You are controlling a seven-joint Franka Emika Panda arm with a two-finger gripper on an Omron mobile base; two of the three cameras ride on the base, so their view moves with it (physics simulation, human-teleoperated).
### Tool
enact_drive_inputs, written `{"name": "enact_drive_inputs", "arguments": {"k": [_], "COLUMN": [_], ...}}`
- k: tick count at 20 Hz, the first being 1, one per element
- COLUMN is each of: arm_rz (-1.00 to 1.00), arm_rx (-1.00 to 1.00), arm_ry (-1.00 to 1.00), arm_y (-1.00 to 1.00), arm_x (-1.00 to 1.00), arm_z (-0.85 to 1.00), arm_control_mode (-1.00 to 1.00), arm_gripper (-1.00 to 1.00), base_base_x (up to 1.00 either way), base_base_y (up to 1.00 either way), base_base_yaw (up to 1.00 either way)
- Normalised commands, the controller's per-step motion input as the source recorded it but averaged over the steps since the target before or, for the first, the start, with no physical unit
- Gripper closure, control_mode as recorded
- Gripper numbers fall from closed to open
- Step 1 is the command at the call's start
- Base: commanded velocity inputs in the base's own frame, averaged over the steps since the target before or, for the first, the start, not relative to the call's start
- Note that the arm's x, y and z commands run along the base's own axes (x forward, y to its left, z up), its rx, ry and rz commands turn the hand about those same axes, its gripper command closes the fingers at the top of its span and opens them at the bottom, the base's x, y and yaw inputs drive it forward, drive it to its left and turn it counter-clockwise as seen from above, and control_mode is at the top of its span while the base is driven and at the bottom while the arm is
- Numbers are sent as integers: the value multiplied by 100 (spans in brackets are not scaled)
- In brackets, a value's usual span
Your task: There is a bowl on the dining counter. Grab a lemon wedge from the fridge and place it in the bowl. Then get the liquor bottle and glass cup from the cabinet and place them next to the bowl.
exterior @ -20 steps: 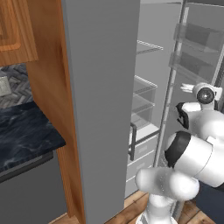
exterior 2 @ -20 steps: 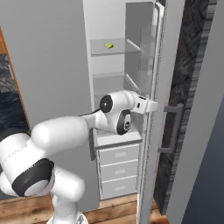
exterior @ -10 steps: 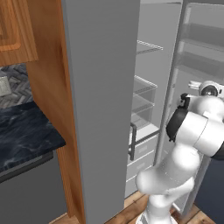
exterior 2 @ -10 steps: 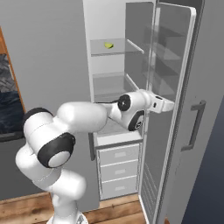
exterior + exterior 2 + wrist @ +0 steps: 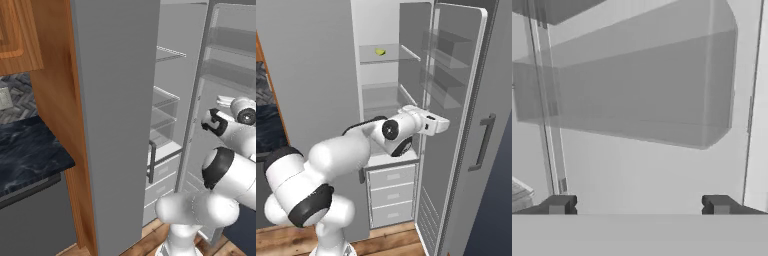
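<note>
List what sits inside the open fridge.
A lemon wedge lies on the upper glass shelf of the fridge; lower shelves look bare. The white drawers' contents are hidden.

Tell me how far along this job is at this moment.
Done: the fridge door stands open. In hand: nothing; the gripper, jaws wide apart, faces the inside of that door. Left: the lemon wedge lies on an upper fridge shelf, not yet picked up; the bowl, bottle and cup steps all remain.
</note>
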Motion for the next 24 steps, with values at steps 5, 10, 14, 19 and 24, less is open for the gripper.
{"name": "enact_drive_inputs", "arguments": {"k": [5,10,14,19,24], "arm_rz": [22,30,31,24,9], "arm_rx": [5,9,11,9,2], "arm_ry": [7,23,37,45,34], "arm_y": [99,97,76,73,68], "arm_x": [-58,-35,-20,-32,-68], "arm_z": [78,97,100,78,14], "arm_control_mode": [-100,-100,-100,-100,-100], "arm_gripper": [-100,-100,-100,-100,-100], "base_base_x": [0,0,0,0,0], "base_base_y": [0,0,0,0,0], "base_base_yaw": [0,0,0,0,0]}}
